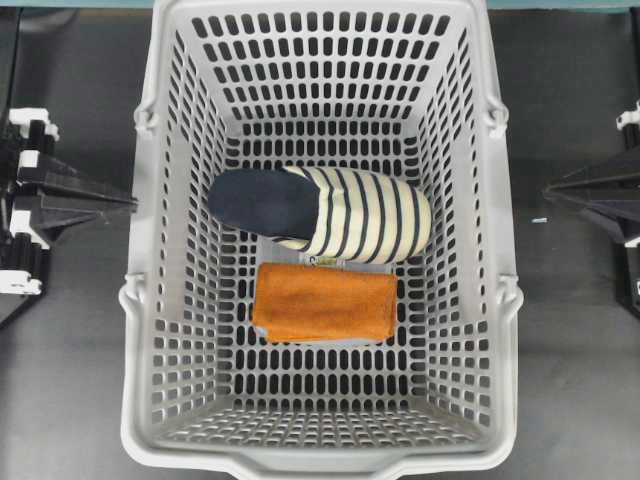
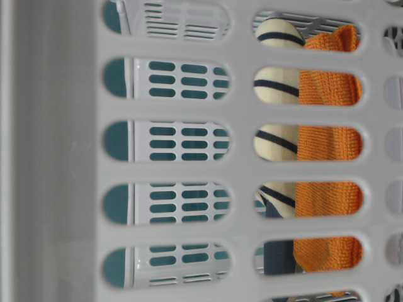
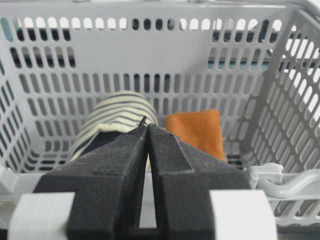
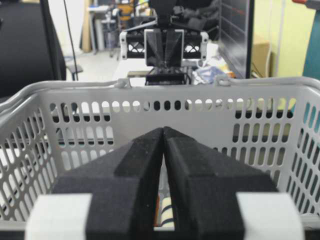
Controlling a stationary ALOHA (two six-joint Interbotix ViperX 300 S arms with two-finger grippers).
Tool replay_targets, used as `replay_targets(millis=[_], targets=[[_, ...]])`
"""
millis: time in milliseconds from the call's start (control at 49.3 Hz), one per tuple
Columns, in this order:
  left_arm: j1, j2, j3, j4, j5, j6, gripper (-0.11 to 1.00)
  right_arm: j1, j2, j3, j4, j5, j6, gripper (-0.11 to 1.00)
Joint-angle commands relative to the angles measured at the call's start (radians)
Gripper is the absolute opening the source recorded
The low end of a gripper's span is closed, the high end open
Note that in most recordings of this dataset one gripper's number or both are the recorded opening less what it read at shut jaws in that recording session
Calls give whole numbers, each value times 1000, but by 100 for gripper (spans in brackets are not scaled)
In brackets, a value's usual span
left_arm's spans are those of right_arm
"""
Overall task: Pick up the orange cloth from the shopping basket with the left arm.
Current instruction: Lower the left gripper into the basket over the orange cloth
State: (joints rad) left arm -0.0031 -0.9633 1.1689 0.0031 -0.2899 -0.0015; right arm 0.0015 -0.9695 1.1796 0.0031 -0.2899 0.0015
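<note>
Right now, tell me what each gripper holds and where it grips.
Nothing: left gripper and right gripper are shut, empty. The orange cloth lies in the shopping basket.

Shopping basket (image 1: 500,300): light-grey moulded plastic, smooth with a faint satin sheen, walls and floor pierced with rounded slots. Orange cloth (image 1: 325,302): looped terry, fuzzy and matt, its knit-like texture clear in the table-level view; slipper (image 1: 330,212): soft woven fabric, matt, navy footbed and cream-and-navy striped upper. Left gripper (image 3: 146,125) and right gripper (image 4: 163,131): black fingers, matt and finely grained; tabletop (image 1: 70,360): dark, dull, smooth.
</note>
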Motion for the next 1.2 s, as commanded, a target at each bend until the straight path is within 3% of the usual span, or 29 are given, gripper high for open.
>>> replay_targets(millis=[0, 162, 325, 812, 995, 1177], targets=[[-23, 5, -57, 40, 37, -34, 6, 12, 15, -11, 3, -8, 20, 0], [-28, 37, -176, 41, 250, -97, 0, 12, 17, -5, 20, 3, 37, 0], [-31, 140, -350, 41, 471, -101, 0, 12, 17, -5, 21, 5, 44, 0], [-75, 747, -1020, 41, 1141, -92, 0, 12, 5, -5, 21, 35, 46, 0], [-94, 905, -1197, 41, 1312, -91, 0, 12, 2, -5, 21, 38, 46, 0], [-106, 1005, -1253, 41, 1355, -87, 0, 12, -5, -3, 21, 38, 46, 0]])
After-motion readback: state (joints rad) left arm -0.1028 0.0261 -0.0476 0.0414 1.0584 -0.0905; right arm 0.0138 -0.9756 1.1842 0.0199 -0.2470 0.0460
